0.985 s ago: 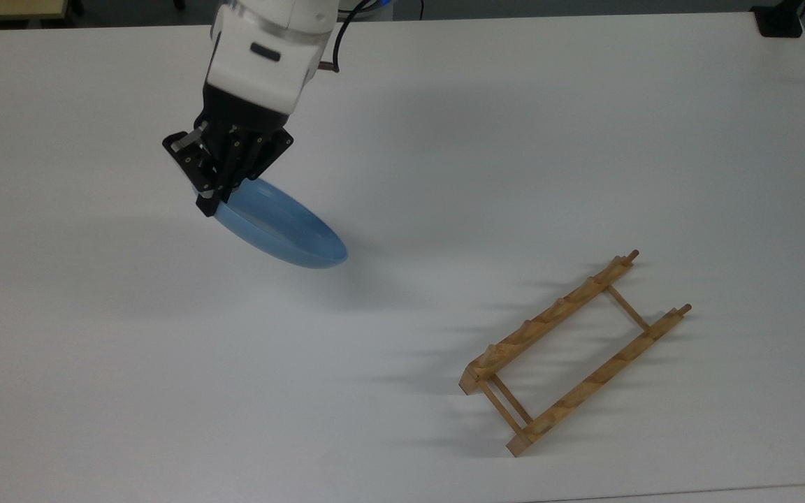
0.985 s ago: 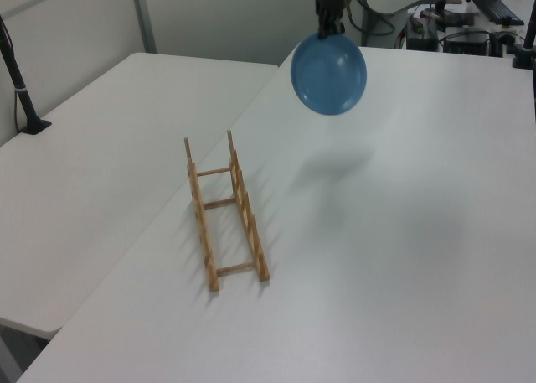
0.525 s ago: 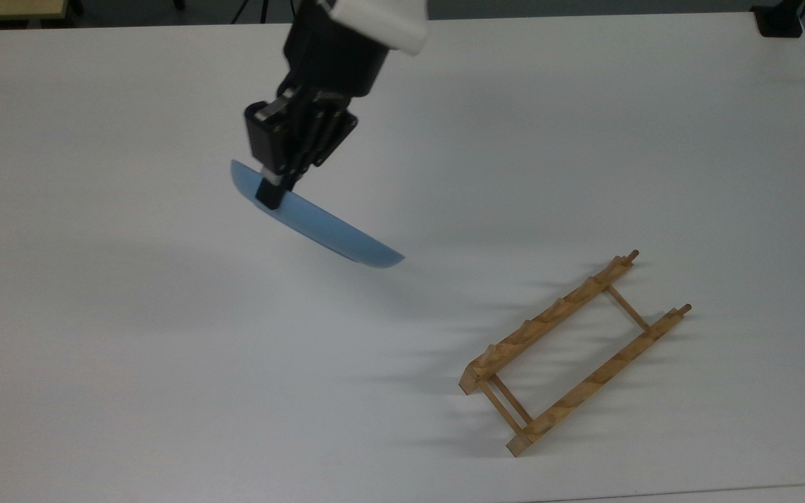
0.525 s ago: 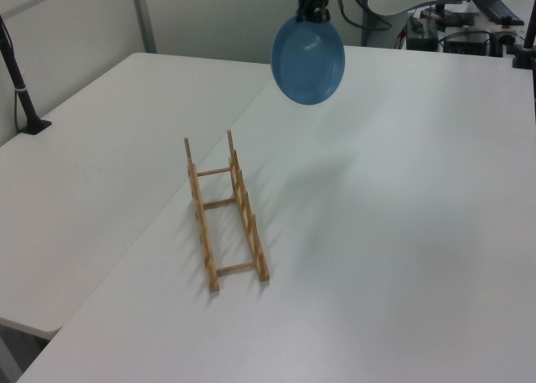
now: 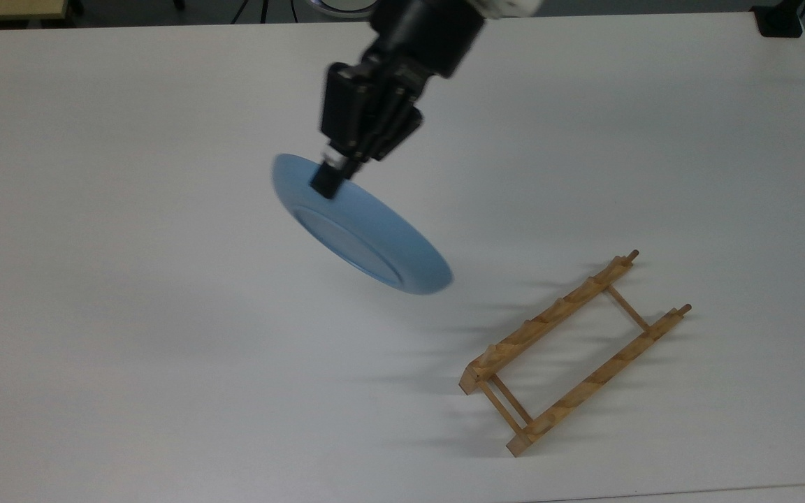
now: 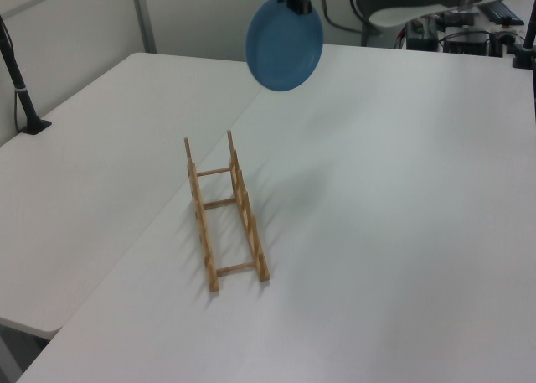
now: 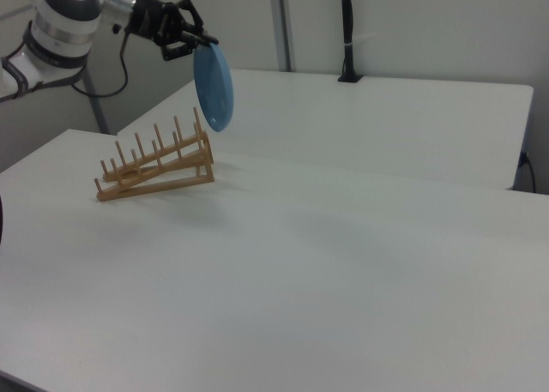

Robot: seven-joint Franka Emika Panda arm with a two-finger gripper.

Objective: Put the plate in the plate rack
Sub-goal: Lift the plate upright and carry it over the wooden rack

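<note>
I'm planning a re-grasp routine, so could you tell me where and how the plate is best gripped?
By the rim, as the gripper has it now: one finger on each face of the plate, coming from above its top edge. The thin raised rim suits a pinch, and the plate hangs nearly upright, its lower edge free for the rack.

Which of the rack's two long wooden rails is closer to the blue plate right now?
The plate rack's upper-left rail in the top view. The plate, held by the gripper, hangs on that side; the other rail lies beyond it.

Arm (image 5: 437,21) cut off by top view's upper edge; hand (image 5: 325,180) hides plate (image 5: 367,237) rim.
</note>
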